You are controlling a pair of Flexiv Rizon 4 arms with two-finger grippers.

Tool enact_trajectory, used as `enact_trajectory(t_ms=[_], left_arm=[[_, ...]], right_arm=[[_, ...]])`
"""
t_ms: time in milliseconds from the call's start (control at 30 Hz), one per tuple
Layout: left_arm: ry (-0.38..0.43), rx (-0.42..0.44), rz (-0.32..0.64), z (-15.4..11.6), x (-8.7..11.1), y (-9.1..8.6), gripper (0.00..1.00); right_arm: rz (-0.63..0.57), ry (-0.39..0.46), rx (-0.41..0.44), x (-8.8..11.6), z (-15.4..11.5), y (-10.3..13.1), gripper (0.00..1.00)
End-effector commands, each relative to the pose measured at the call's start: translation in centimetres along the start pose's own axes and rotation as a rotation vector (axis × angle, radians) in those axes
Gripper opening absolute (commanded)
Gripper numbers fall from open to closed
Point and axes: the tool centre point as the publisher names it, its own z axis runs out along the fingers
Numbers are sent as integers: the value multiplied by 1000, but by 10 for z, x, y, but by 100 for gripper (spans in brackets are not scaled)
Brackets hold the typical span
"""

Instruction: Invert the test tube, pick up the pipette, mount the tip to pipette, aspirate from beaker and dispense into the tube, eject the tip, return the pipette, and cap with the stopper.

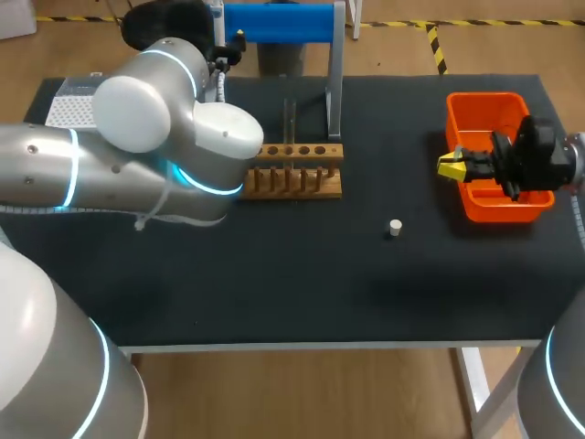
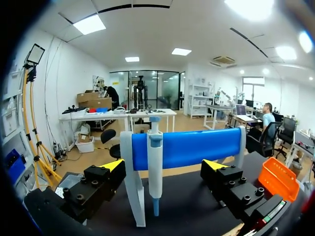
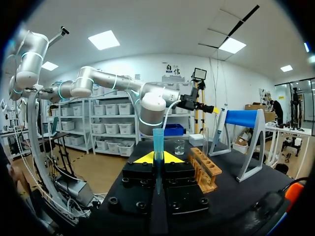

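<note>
Gripping a blue tip (image 3: pixel 158 142), the right hand (image 1: pixel 450 167) hangs over the orange bin (image 1: pixel 484 102) at frame right; the left hand (image 2: pixel 163 166) stands open before the pipette (image 2: pixel 154 172).

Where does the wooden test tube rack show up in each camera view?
Head view: wooden rack mid-table, beside the left arm's elbow, in front of the blue stand.
Left wrist view: just a sliver at the bottom edge, right of centre; the blue stand is ahead.
Right wrist view: wooden rack just ahead of the right end effector, nearer than the blue stand.
Shared landmark: the blue stand.
</note>
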Motion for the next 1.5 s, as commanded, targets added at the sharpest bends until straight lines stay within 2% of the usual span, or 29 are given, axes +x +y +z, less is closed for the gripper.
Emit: enact_trajectory(t_ms=[33,967,1033,1100,1133,1267,1367,1433,1500], left_arm=[[-10,15,10,14,2,4,100],[-16,49,10,55,-7,2,100],[-15,49,11,57,-8,2,90],[-15,48,12,59,-9,2,87],[-15,48,13,60,-9,1,75],[-16,48,13,63,-11,0,64],[-18,47,14,65,-12,-1,59],[-19,46,15,66,-12,-1,62],[-21,45,15,67,-13,0,60]], right_arm=[[-1,-3,3,1,0,1,0],[-1,-3,3,1,0,1,0],[-1,-3,3,1,0,1,0],[-1,-3,3,1,0,1,0],[-1,-3,3,1,0,1,0],[-1,-3,3,1,0,1,0],[-1,-3,3,1,0,1,0],[-1,-3,3,1,0,1,0],[-1,-3,3,1,0,1,0]])
